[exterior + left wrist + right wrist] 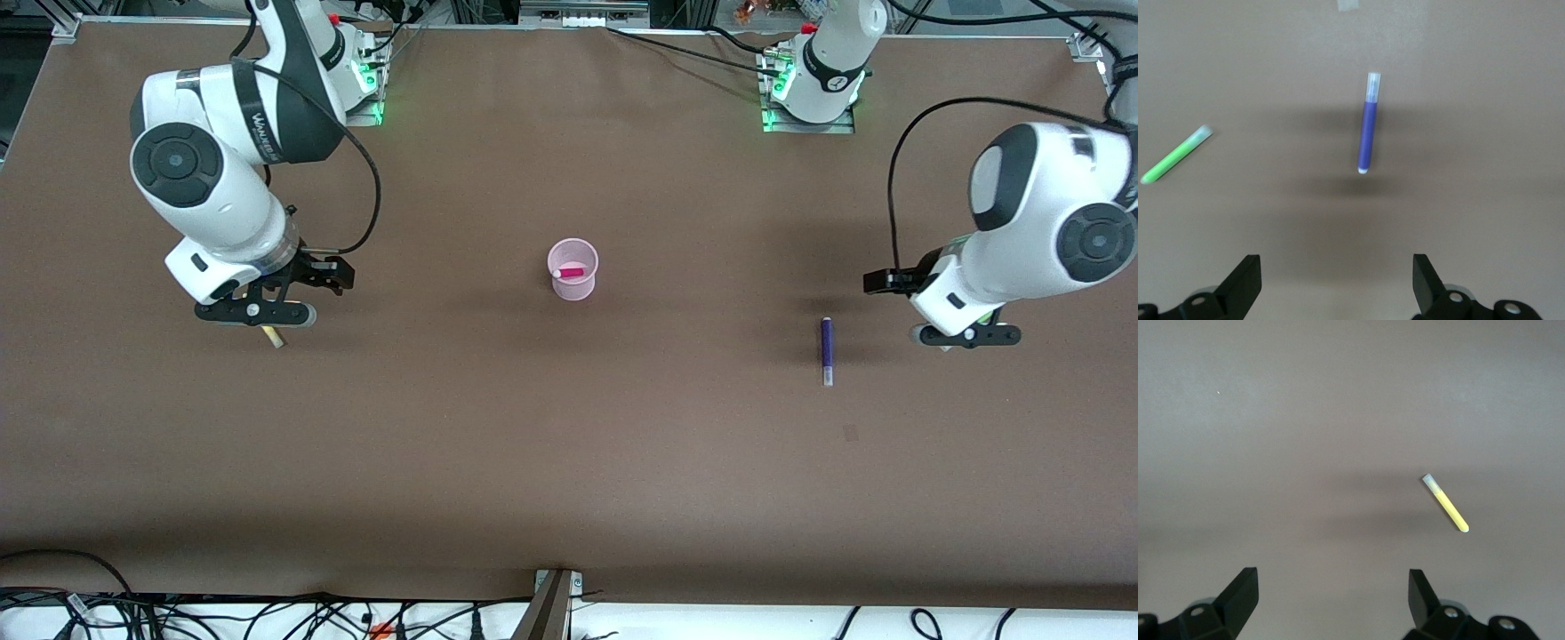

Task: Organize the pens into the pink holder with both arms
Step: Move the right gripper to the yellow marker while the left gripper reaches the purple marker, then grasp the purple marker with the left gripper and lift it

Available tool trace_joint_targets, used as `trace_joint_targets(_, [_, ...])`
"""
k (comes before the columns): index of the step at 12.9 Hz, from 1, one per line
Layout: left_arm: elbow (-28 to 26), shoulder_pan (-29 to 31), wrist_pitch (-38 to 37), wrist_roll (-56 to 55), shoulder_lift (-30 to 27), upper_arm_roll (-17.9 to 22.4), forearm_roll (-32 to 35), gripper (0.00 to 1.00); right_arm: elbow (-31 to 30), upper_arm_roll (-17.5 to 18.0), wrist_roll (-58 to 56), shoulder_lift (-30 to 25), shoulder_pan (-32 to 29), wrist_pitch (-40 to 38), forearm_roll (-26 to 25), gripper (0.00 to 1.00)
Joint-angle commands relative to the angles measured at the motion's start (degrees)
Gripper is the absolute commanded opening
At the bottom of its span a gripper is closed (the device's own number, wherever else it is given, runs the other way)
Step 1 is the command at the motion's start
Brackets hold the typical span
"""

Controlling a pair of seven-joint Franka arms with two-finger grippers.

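The pink holder (573,269) stands upright mid-table with the magenta pen (571,272) leaning inside it. A dark purple pen (827,351) lies flat toward the left arm's end, and in the left wrist view this purple pen (1369,123) shows with a light green pen (1175,155) beside it. My left gripper (969,336) hovers open and empty over the table beside them, its jaws (1337,267) wide apart. The yellow pen (1445,503) lies toward the right arm's end. My right gripper (256,313) hangs open over that yellow pen (272,336), holding nothing.
A small square of tape (851,433) sits on the brown table nearer to the front camera than the purple pen. Both arm bases (805,107) stand along the table's back edge. Cables and a metal bracket (553,604) run along the near edge.
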Motion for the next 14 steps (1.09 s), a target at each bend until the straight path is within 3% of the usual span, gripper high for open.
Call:
trace_joint_targets(1, [-13.61,0.55,16.37,1.21,-2.84,-0.41,1.21,1.0,-1.74,12.29,-3.22,-2.99,-13.45,1.05,0.44,0.99])
trace_joint_targets(3, [-17.43,0.47,26.16,1.56,-0.66,-0.41,1.56,1.0,-1.39,17.51,-6.55,-3.44,-20.08,1.32,-0.6,0.99])
trace_joint_targets(6, [-17.52,0.55,33.02,3.92,4.35,-0.24,2.6,1.0,0.71,20.16,-8.95,-4.75,-23.61,2.03,-7.63,0.99])
trace_joint_targets(9, [-17.26,1.7,36.9,4.99,8.31,-0.23,4.81,1.0,5.38,20.69,-8.68,-3.52,-26.85,-2.8,-7.12,0.99])
trace_joint_targets(11, [-17.44,1.96,40.76,5.34,10.95,-0.23,4.81,1.0,5.74,26.9,-8.07,-3.79,-32.55,-3.08,-7.2,0.99])
trace_joint_targets(14, [-17.18,2.66,41.75,5.34,13.15,-0.32,4.81,1.0,5.12,28.25,-7.63,-3.88,-33.64,-2.64,-7.29,0.99])
